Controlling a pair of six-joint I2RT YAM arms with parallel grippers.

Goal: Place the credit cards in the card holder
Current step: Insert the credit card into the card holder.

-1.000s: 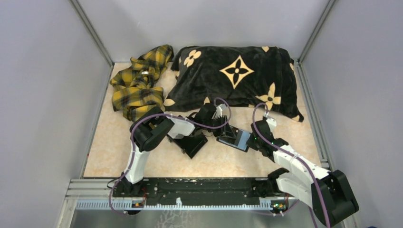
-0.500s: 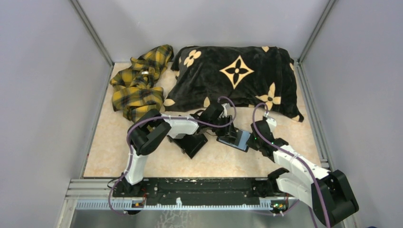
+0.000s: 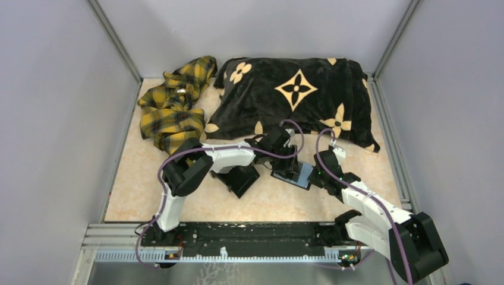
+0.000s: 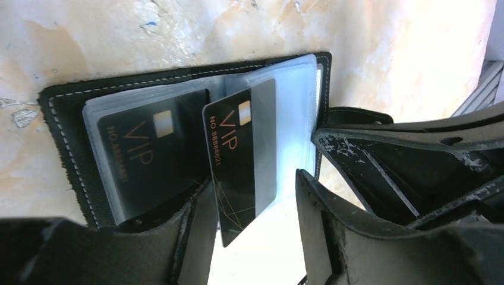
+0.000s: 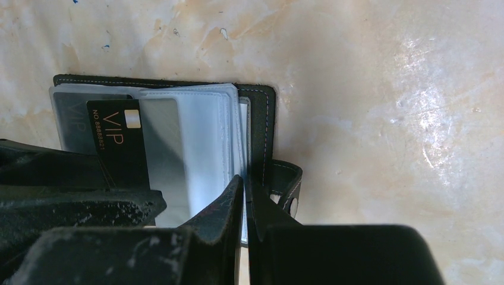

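My left tool [image 4: 252, 187] stood spread astride the black VIP card [image 4: 241, 148], which sat part-way into the card holder [image 4: 62, 119] near the middle of the worktop [image 4: 178, 35], its long axis pointing back into that tool. My right tool [image 5: 246, 196] pinched the holder's edge.

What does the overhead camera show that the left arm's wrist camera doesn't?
Only overhead: the black flowered pillow and the yellow plaid cloth. Only the wrist: gold VIP lettering on two dark credit cards, one sticking out of a clear sleeve, inside the open left tool. Both: the open card holder on the marbled table.
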